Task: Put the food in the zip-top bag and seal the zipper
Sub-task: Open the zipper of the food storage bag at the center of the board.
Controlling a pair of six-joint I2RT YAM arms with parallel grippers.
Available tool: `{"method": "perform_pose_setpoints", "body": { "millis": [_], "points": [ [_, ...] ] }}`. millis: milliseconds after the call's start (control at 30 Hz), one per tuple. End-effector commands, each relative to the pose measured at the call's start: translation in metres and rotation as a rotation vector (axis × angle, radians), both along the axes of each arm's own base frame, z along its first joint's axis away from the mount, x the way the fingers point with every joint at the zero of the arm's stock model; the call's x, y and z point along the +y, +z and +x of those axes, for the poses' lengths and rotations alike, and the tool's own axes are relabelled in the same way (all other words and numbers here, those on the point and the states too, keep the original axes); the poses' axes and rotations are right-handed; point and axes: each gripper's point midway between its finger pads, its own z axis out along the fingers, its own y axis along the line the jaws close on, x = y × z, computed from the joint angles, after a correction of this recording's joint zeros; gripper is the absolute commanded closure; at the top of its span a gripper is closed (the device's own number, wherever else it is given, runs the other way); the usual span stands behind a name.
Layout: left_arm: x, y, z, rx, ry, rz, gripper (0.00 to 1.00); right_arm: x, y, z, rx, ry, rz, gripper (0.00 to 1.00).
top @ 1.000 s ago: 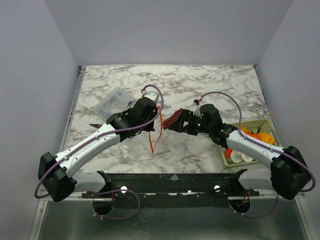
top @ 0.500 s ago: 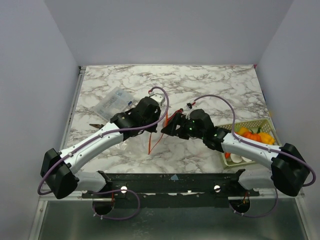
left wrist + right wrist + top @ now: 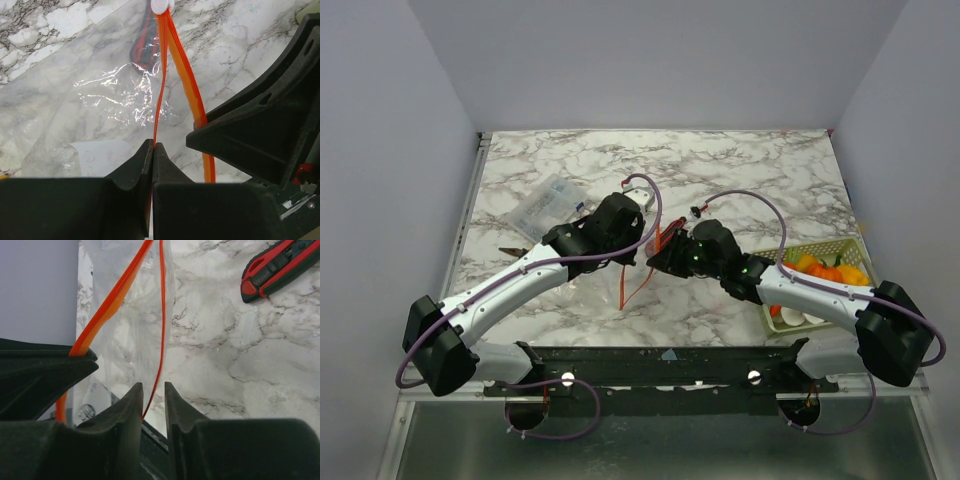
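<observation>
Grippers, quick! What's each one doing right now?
Left gripper: shut on the thin orange-red plastic zipper strip.
Right gripper: narrowly open, the strip's other edge between its fingers, not pinched.

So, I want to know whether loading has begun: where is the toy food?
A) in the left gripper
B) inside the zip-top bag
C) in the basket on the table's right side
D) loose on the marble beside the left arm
C: the top view shows the food lying in the basket beside the right arm, and no food shows inside the zip-top bag in the left wrist view.
</observation>
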Motion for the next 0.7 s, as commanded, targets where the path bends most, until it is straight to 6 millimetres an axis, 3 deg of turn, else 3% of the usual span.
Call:
{"method": "perform_pose_setpoints", "body": {
  "millis": [0,33,100,233,400,567,667],
  "points": [
    [-0.002,0.009,0.000,-0.021,-0.018,0.004,1.00,0.007,0.012,0.002,-0.036,-0.009,0.039,0.84],
    [-0.002,0.010,0.001,-0.027,-0.017,0.008,1.00,0.007,0.014,0.001,-0.040,-0.008,0.046,0.90],
    [0.000,0.012,0.003,-0.041,-0.013,0.015,0.91,0.008,0.021,0.000,-0.051,-0.005,0.068,1.00],
    [-0.002,0.014,0.007,-0.051,-0.010,0.026,0.70,0.010,0.031,-0.004,-0.061,0.009,0.109,1.00],
    [-0.008,0.014,0.009,-0.011,-0.014,0.054,0.61,0.007,0.035,-0.005,-0.070,-0.002,0.113,1.00],
    [-0.009,0.006,0.007,0.028,-0.026,0.110,0.65,0.005,0.042,-0.005,-0.079,-0.007,0.119,1.00],
    [-0.004,0.006,0.009,0.032,-0.013,0.145,0.95,0.002,0.041,-0.004,-0.075,-0.018,0.096,1.00]
  ]
}}
